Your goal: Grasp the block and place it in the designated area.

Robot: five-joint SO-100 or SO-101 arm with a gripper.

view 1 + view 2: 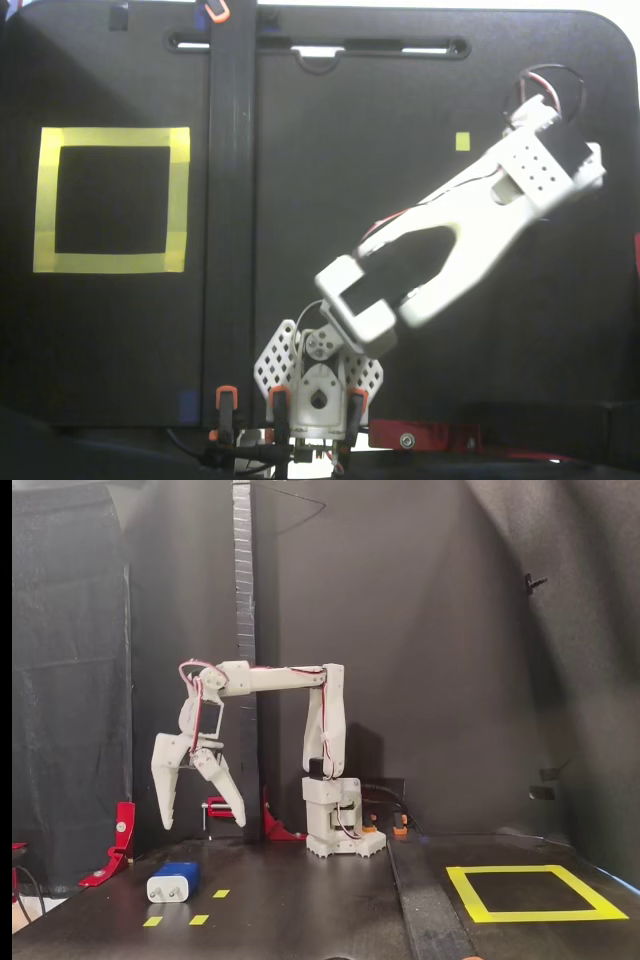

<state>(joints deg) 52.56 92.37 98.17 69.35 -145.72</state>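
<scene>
Black tabletop, white arm raised over the blue block, jaws spread wide and empty.

Side fixed view, left to right: red bracket (121,832) at the table edge; small dark blue rounded block (174,882) with a pale end face and two short prongs, lying flat on the table; three tiny yellow tape squares (199,919) just beside it; white two-finger gripper (201,825) hanging well above the block, touching nothing; tall black post (244,630) behind the arm; large yellow tape square frame (533,892) far right, well apart from the block. Top-down fixed view: frame (111,199) sits left, black strip (228,210) runs between it and the white arm (460,225); arm covers the block and gripper there; only one tape square (462,141) shows.
</scene>
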